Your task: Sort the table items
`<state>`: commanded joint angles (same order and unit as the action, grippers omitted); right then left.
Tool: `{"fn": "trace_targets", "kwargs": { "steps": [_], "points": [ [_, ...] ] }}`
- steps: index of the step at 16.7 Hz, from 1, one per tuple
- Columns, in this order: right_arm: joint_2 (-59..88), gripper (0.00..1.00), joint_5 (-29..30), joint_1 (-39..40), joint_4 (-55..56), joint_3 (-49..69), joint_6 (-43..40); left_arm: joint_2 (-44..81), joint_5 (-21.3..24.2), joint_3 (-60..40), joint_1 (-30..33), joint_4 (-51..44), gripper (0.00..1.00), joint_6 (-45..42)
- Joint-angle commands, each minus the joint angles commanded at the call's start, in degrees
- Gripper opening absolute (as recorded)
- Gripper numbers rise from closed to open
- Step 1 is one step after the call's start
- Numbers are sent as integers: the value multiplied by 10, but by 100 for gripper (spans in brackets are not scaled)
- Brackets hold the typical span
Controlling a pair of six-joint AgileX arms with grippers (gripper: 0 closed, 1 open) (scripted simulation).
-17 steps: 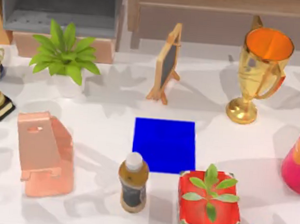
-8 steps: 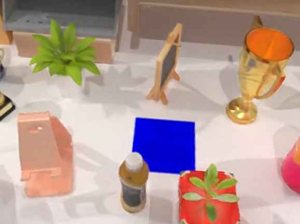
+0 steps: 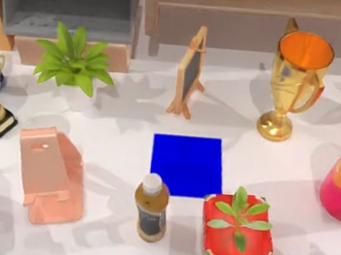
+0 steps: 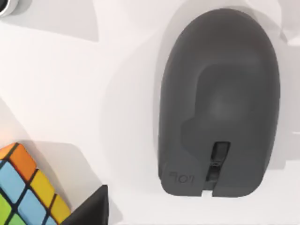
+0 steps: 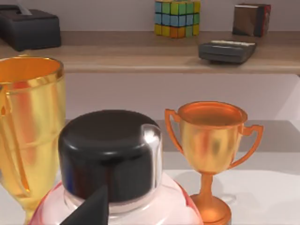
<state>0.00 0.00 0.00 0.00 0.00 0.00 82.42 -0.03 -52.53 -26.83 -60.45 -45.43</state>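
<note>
White table (image 4: 70, 84) | grey mouse (image 4: 218, 101) | marking perhaps "POP"

Blue mat (image 3: 186, 165) mid-table, brown bottle (image 3: 151, 208) just beside, gold trophy (image 3: 297, 78)

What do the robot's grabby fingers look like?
Little of them shows. In the left wrist view, a dark, nearly black, pointed fingertip pokes in beside the grey mouse. The right wrist view has a matching dark wedge-shaped fingertip, smooth and matte, with no markings or cables visible.
</note>
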Motion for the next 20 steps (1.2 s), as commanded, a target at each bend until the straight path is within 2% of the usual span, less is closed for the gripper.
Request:
{"fn": "trace_targets", "kwargs": {
  "steps": [4, 12, 17, 20],
  "points": [
    [0, 100, 0, 0, 0, 0, 0, 9, 0, 17, -1, 24, 100, 0],
    [0, 100, 0, 0, 0, 0, 0, 100, 0, 125, -2, 227, 100, -4],
    [0, 100, 0, 0, 0, 0, 0, 105, 0, 132, -2, 237, 100, -4],
    [0, 100, 0, 0, 0, 0, 0, 105, 0, 132, -2, 237, 77, -4]
  ]
}}
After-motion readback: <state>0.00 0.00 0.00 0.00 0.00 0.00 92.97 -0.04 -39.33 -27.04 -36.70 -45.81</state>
